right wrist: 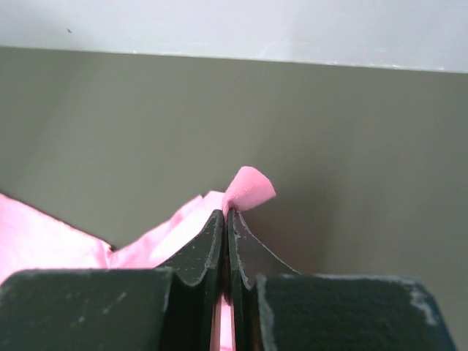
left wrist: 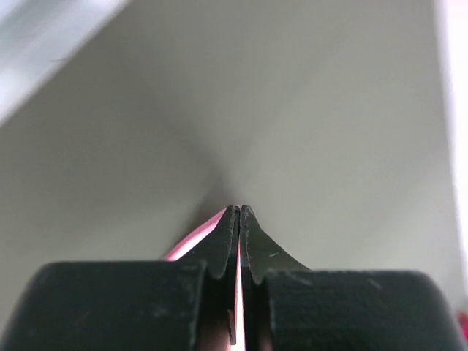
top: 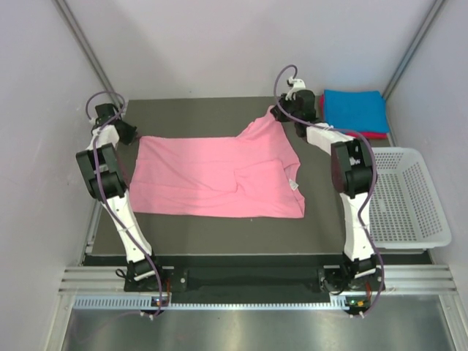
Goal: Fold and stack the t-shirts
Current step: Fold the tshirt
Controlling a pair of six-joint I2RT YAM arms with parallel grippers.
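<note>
- Dark table: the light pink t-shirt lies spread across its middle.
- White mesh basket: beside the table's right edge.
- Blue t-shirt: folded at the far right, on top of the magenta-red t-shirt.
- My left gripper: pinching the pink cloth's far left corner.
- My right gripper: pinching its far right corner, which is drawn to a peak.

This looks like a robot lab, a closed test cell: plain white walls stand on three sides of a dark table, and two arms are bolted to metal rails at its near edge.
</note>
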